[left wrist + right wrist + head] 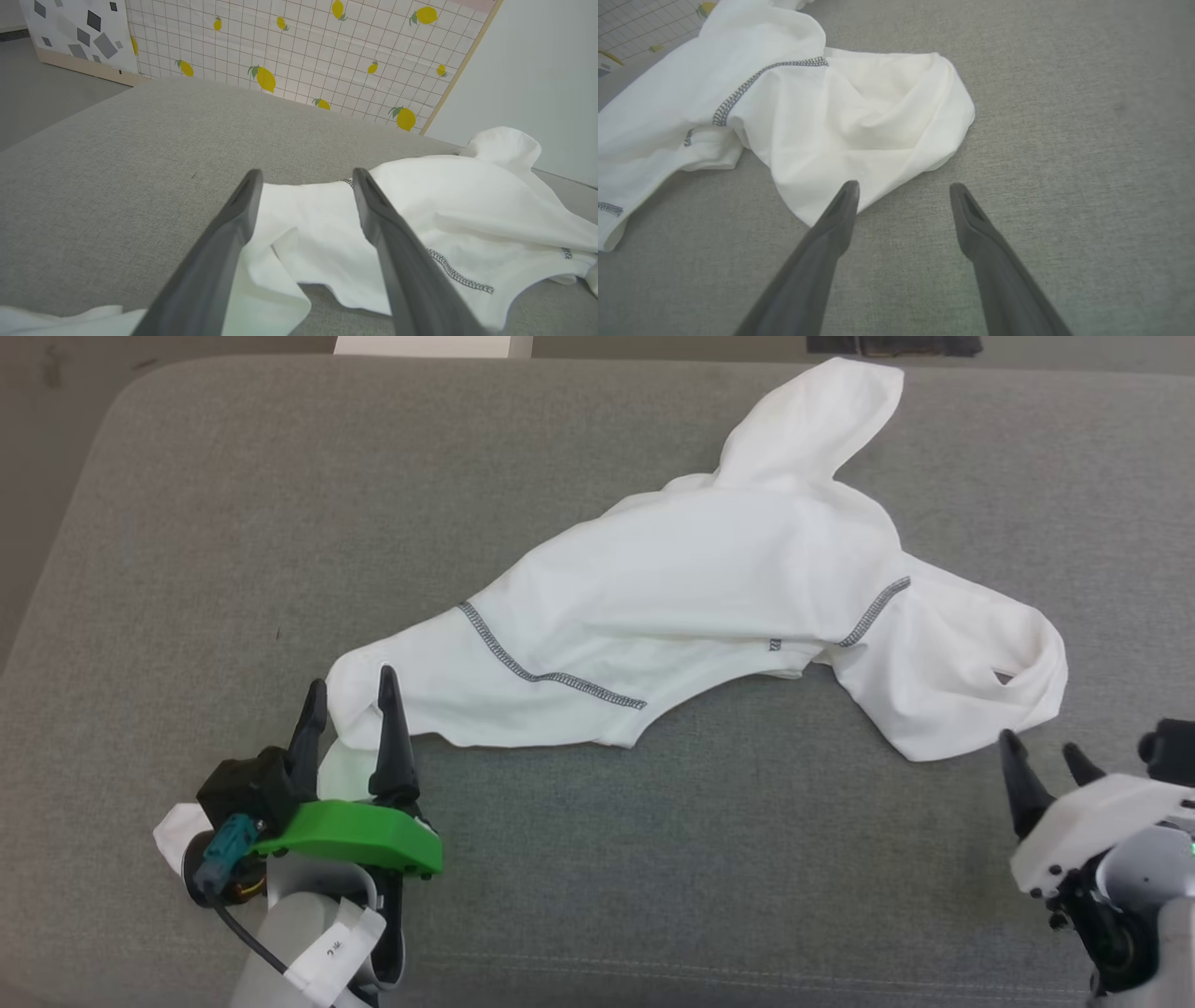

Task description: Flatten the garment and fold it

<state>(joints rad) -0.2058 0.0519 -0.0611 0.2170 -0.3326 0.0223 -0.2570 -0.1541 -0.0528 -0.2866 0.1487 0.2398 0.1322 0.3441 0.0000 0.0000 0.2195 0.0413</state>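
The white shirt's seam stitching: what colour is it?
Dark grey zigzag stitching on the white shirt, clearest in the head view.

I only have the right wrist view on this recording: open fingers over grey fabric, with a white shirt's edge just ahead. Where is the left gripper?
Observer: The left gripper sits at the shirt's opposite end, on the robot's near left.
Operator: Is it gripping the cloth?
Observer: No. In the left wrist view its fingers stand wide apart, with white fabric lying loose between them.
Operator: Is the shirt flat yet?
Observer: No. The head view shows it bunched diagonally across the grey cushion, with a folded part reaching toward the far edge.
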